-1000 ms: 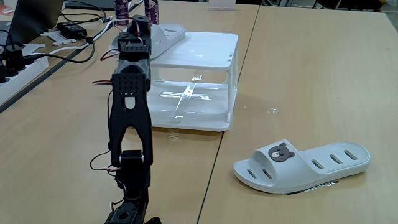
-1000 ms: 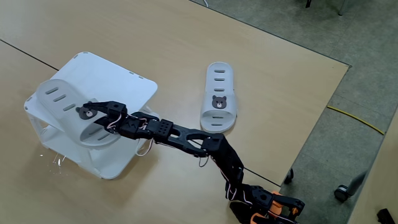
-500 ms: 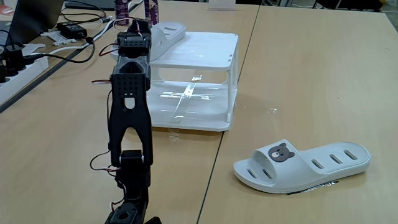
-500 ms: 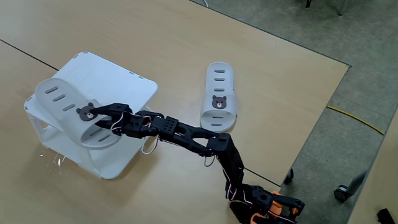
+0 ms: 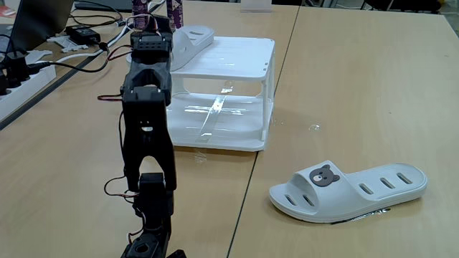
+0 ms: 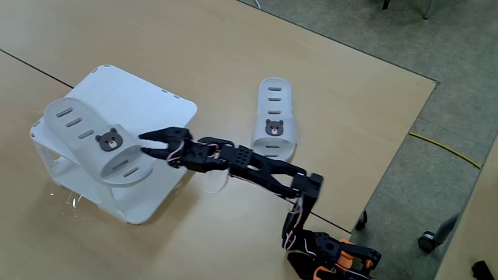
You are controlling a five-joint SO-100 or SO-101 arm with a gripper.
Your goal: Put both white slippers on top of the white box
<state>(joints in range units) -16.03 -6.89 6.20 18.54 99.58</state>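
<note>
A: Surface? Light wood worktop [image 6: 233, 47], grey floor beyond its edge in the high fixed view.

B: Jaws?

A: Gripper [image 6: 146, 144] is above the white box [image 6: 148, 97], the two black fingers spread a little, nothing between them. Tips sit just beside the open end of the first slipper [image 6: 97, 140], not touching as far as I can tell. In the low fixed view the gripper is hidden behind the arm's own wrist block, so no read there.

B: That slipper, where exactly?

A: On the flat top of the box, bear badge up, lying diagonal, its open end hanging past the box edge towards the arm. In the low fixed view it shows at the far left corner of the box top [image 5: 192, 37].

B: Second one?

A: Second slipper [image 6: 274, 120] lies flat on the worktop, well apart from the box, bear badge up. In the low fixed view it is near the front right [image 5: 349, 190].

B: Arm?

A: Black arm [image 6: 257, 163] stretches from its base at the bottom of the high view out to the box.

B: Clutter?

A: Cables [image 5: 68, 61] and a power strip [image 5: 14, 89] at the far left of the low view.
</note>
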